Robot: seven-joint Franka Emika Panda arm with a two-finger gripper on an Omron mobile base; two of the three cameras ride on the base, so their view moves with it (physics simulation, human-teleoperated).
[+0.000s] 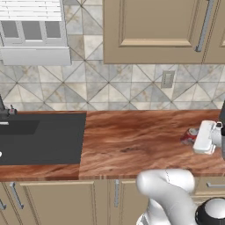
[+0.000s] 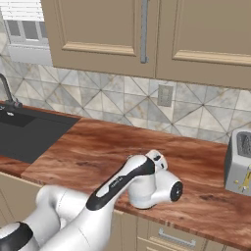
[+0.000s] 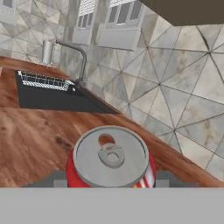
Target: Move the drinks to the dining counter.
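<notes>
The red can (image 3: 111, 161) stands upright on the counter (image 1: 132, 140), right between the two tips of the gripper (image 3: 111, 180) (tips apart, one each side, not visibly squeezing).

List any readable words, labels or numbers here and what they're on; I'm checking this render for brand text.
None can be read.
Red can: red and white side, no legible lettering; plain grey lid with a pull tab.
Toaster: small marks, too blurred to read.
</notes>
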